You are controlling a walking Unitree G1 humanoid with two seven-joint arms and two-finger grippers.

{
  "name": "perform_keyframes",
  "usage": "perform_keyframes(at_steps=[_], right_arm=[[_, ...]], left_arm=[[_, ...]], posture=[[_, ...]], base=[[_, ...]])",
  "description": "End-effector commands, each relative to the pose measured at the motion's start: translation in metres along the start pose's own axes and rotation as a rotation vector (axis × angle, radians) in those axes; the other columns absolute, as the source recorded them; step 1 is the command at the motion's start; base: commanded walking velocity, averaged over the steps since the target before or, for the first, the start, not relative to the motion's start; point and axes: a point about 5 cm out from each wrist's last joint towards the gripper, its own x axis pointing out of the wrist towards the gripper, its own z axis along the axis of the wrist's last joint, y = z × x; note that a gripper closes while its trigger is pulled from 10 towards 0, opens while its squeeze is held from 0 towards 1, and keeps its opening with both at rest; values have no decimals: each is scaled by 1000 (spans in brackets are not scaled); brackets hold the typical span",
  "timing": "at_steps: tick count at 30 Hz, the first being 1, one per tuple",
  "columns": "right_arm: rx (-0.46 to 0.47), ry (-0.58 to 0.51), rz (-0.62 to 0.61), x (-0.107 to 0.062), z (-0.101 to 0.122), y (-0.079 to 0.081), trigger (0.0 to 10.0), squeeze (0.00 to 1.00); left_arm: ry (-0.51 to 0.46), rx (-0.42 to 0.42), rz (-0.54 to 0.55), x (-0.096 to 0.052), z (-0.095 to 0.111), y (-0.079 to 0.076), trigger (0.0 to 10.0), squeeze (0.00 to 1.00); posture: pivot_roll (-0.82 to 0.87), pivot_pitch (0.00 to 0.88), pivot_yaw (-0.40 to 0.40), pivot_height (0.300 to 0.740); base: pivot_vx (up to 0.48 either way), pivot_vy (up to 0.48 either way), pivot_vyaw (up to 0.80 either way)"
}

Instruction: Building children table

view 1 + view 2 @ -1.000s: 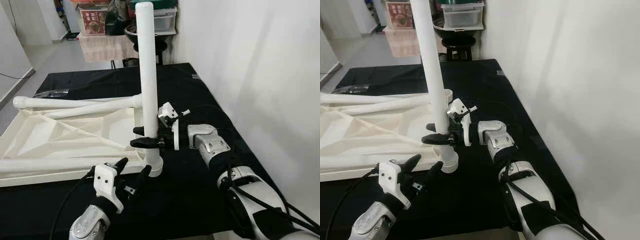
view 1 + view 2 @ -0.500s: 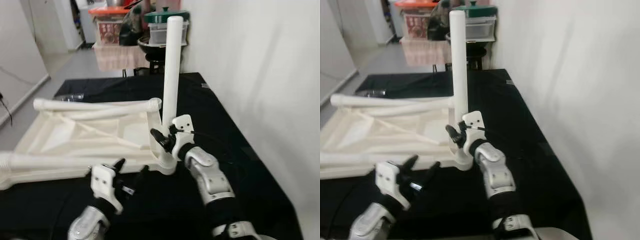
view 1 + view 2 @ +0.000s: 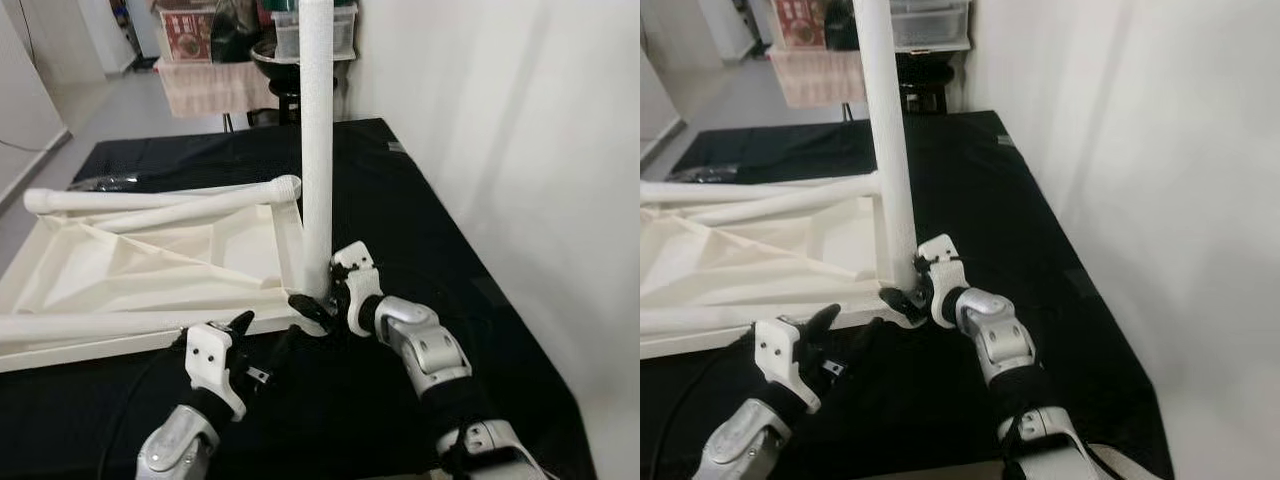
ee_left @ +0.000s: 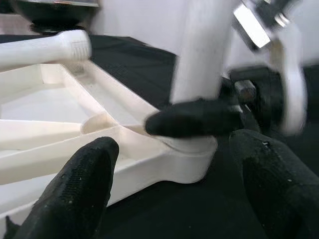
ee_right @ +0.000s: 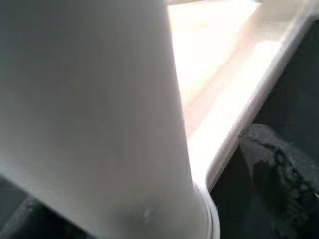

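Black-clothed table: right gripper clamps upright leg; left gripper, wrist-seen, gapes empty

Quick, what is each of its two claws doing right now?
Left gripper: open, holding nothing, near the tabletop's corner.
Right gripper: shut on the upright table leg.

Right gripper reaches forward, its fingers closed around an upright leg; left gripper hovers, fingers spread.
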Motion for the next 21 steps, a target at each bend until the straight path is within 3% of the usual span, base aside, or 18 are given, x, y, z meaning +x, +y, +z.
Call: perform_keyframes(at_steps=[1, 4, 9, 10, 12, 13, 18, 19, 21], right_arm=[[-76, -86, 115, 4, 28, -5, 10000, 0], [-123, -99, 182, 7, 39, -7, 10000, 0], [-131, -95, 212, 10, 43, -5, 10000, 0], [-130, -84, 219, 13, 46, -4, 4353, 0], [-130, -78, 219, 14, 46, -4, 4353, 0], [-127, -71, 212, 15, 46, -5, 0, 0], [-126, -51, 198, 13, 42, -8, 0, 0], [-106, -37, 155, 8, 32, -18, 0, 0], [-94, -37, 138, 6, 28, -21, 0, 0]], left_arm=[[52, 49, -130, -3, 1, -11, 10000, 0], [78, 53, -213, -7, 1, -19, 10000, 0], [79, 42, -236, -10, 1, -22, 10000, 0], [67, 31, -223, -11, 1, -23, 10000, 0], [62, 27, -214, -12, 1, -23, 10000, 0], [57, 27, -201, -11, 0, -22, 10000, 0], [48, 24, -176, -11, 0, -21, 10000, 0], [38, 19, -144, -9, 1, -18, 10000, 0], [35, 18, -132, -9, 1, -17, 10000, 0]], posture=[[49, 0, -19, 740], [53, 0, -22, 740], [64, 0, -25, 740], [74, 0, -30, 740], [74, 0, -30, 740], [74, 0, -32, 740], [71, 0, -35, 740], [59, 0, -37, 740], [59, 0, -37, 740]], base=[[0, 0, 0], [0, 0, 0], [0, 0, 0], [0, 0, 0], [0, 0, 0], [0, 0, 0], [0, 0, 0], [0, 0, 0], [0, 0, 0]])
